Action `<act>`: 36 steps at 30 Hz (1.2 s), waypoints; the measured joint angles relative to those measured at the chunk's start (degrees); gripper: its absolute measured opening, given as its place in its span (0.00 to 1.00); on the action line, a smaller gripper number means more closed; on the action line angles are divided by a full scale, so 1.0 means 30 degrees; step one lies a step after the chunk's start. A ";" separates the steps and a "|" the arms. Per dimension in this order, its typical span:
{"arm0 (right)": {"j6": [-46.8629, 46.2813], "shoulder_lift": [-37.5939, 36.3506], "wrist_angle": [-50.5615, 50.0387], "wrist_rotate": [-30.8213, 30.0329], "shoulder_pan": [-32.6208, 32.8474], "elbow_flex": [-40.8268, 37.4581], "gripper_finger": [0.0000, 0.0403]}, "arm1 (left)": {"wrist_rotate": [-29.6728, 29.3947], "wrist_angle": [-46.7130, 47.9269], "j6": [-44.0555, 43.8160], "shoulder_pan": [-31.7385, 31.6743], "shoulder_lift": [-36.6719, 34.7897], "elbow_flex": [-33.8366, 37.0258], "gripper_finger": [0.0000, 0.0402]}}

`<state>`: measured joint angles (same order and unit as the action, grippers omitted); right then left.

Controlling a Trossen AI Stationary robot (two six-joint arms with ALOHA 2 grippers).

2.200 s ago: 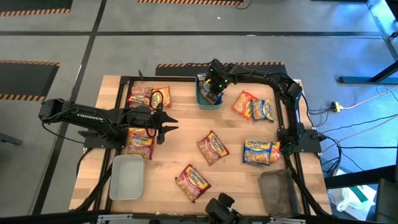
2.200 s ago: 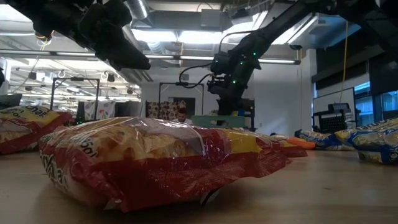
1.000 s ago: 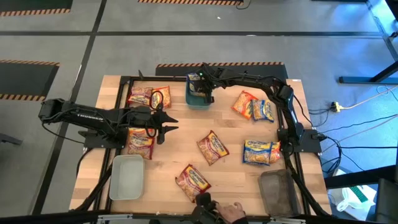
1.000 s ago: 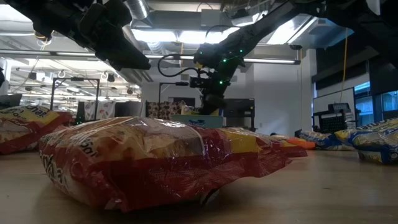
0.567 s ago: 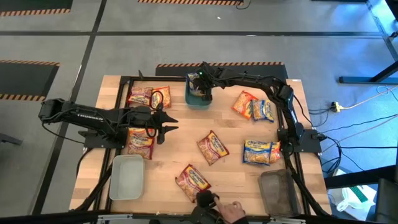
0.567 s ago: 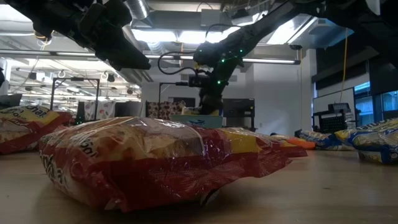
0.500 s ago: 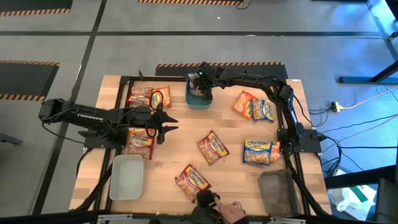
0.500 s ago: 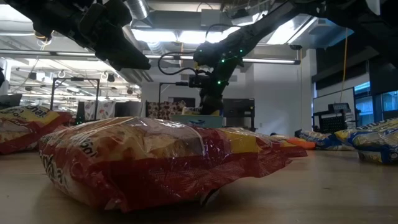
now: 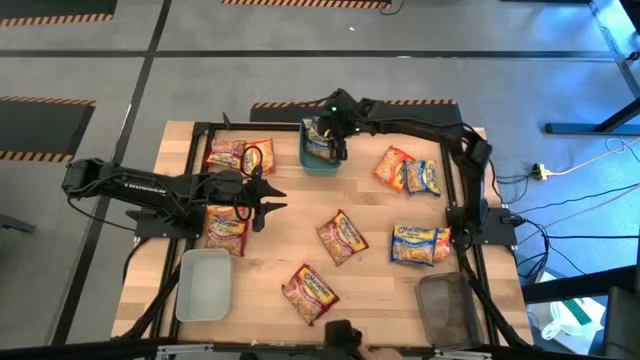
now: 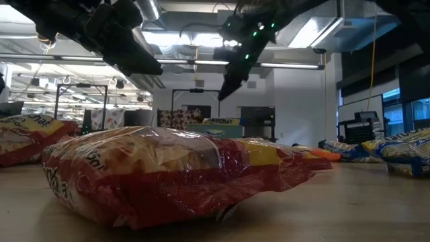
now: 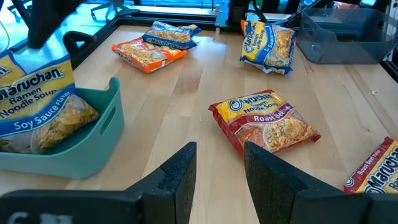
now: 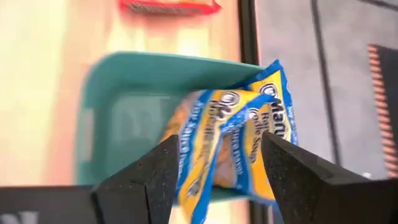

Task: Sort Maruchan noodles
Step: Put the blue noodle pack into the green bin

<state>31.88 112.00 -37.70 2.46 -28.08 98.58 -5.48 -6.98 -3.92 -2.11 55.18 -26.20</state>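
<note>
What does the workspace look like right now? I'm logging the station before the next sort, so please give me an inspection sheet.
Surface: wooden table with a dark frame around its edge.
Job's things: two blue-and-yellow packets lie in the teal tray; the other packets are loose on the wood, among them a red packet.
Clutter: an empty grey tray and a dark tray at the near corners.
Grippers: right gripper above the teal tray, fingers open, holding nothing; left gripper over the table's left side, fingers apart, holding nothing.
Cables: wires on the floor to the table's right.
Surroundings: grey floor with striped tape; lab room behind.
</note>
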 joint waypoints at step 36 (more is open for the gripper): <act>-1.4303 -1.6632 0.9521 -0.1426 1.0436 -2.0361 0.41 | -0.1341 -0.4821 -0.4025 0.4011 0.6931 -0.1853 0.32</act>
<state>-11.03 62.11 -9.14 -1.82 3.23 37.50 -9.50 -21.45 -16.00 9.92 75.97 -31.76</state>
